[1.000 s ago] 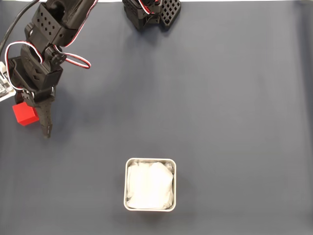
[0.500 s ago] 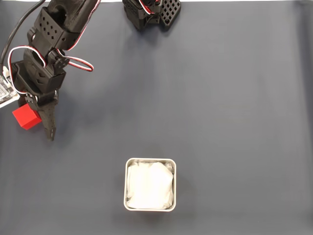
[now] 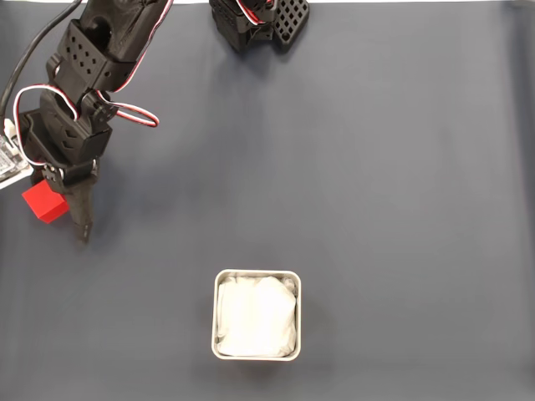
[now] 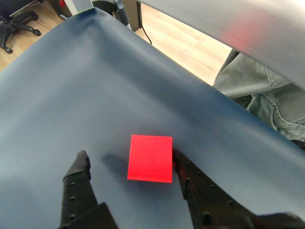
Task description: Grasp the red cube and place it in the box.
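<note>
The red cube [image 3: 44,203] lies on the dark blue mat at the far left of the fixed view. My gripper [image 3: 65,213] stands open around it, one black finger [image 3: 82,219] just to the cube's right. In the wrist view the red cube [image 4: 150,158] sits between the two fingertips of my gripper [image 4: 128,155], against the right finger [image 4: 190,179] and apart from the left one. The box [image 3: 257,273], grey-rimmed with a white lining, stands at the lower middle, well away from the cube, with nothing red in it.
A black motor mount [image 3: 259,21] sits at the top edge of the mat. A white object [image 3: 8,154] lies at the left border beside my arm. Past the table edge, the wrist view shows a person's grey trouser leg [image 4: 257,90] and wooden floor [image 4: 186,43].
The arm has shifted a little and the cube has slid slightly toward the bottom of the fixed view. The box has not moved.
</note>
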Controlling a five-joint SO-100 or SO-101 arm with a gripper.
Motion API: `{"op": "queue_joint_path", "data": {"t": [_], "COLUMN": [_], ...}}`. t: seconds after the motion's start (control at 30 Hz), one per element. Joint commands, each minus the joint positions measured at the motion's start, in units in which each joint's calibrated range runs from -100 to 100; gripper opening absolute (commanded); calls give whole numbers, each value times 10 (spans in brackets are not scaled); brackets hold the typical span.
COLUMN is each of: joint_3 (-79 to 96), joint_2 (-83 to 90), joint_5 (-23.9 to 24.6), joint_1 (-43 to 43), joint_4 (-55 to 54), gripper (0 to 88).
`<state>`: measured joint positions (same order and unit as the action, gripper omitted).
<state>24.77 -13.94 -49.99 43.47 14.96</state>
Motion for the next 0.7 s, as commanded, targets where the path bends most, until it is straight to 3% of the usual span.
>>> {"op": "queue_joint_path", "data": {"t": [0.0, 0.27, 0.67], "joint_3": [-26, -36, -37], "joint_2": [2, -5, -8], "joint_5": [1, -6, -22], "joint_1": [-9, -11, -11], "joint_4": [-11, -11, -7], "gripper": [304, 187, 152]}}
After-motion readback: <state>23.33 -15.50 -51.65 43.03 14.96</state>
